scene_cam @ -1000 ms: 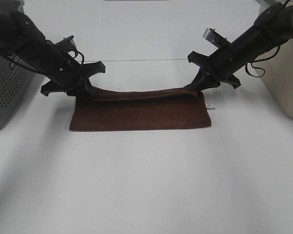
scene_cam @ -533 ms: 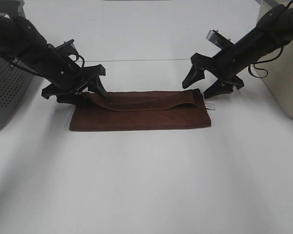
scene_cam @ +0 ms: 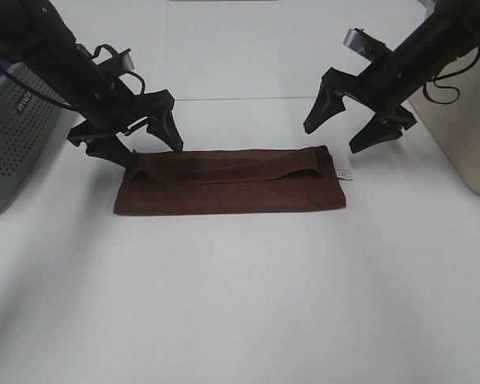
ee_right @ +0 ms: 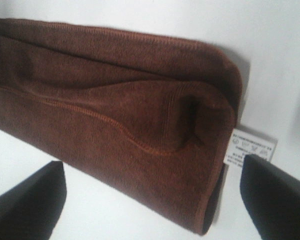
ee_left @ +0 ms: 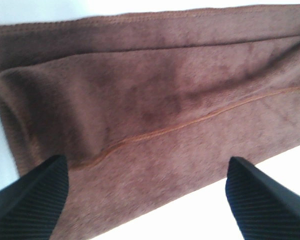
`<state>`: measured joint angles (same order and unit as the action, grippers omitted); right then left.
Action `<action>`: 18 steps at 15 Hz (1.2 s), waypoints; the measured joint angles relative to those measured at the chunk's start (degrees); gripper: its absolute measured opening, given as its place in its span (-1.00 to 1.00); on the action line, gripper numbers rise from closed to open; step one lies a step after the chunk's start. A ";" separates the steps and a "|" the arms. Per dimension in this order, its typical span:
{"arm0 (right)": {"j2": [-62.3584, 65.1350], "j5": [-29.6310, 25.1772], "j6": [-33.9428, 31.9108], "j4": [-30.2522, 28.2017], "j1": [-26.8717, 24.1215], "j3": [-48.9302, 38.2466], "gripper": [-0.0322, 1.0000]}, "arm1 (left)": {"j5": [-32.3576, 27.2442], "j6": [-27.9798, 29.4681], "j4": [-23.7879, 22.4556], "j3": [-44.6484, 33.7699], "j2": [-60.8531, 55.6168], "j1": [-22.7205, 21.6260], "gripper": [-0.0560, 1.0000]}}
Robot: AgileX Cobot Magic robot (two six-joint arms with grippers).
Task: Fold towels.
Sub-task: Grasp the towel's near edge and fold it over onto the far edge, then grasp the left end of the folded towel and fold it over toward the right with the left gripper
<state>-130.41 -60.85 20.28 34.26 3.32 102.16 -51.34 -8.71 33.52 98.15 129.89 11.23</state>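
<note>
Left gripper [scene_cam: 151,151] and right gripper [scene_cam: 333,139] are held wide open and empty, just above the far corners of the folded towel [scene_cam: 232,192]. White tag [scene_cam: 345,173] is seen at the towel end nearest the right gripper.

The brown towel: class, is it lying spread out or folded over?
Folded: the towel lies as a long strip, an upper layer with a stitched hem lapped loosely over the lower one.
</note>
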 joint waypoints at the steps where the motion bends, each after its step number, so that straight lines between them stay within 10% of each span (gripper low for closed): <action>1: 0.23 -2.01 -0.23 -0.52 0.00 0.00 0.77 | -1.32 1.03 -2.46 0.29 0.00 -0.23 0.64; 6: 0.29 -7.45 -0.34 -1.60 0.00 0.00 0.77 | -3.78 6.19 -11.69 0.34 0.00 -2.52 0.64; 13: 0.29 -7.73 -0.34 -2.18 0.00 0.00 0.77 | 0.80 7.39 -1.95 0.23 4.64 -2.64 0.60; 18: 0.29 -7.56 -0.34 -2.52 0.00 0.00 0.77 | 2.06 7.79 -1.38 0.29 5.61 -0.92 -0.24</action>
<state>-130.12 -68.41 19.94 31.74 3.32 102.16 -49.27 -0.92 32.14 98.43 135.50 10.31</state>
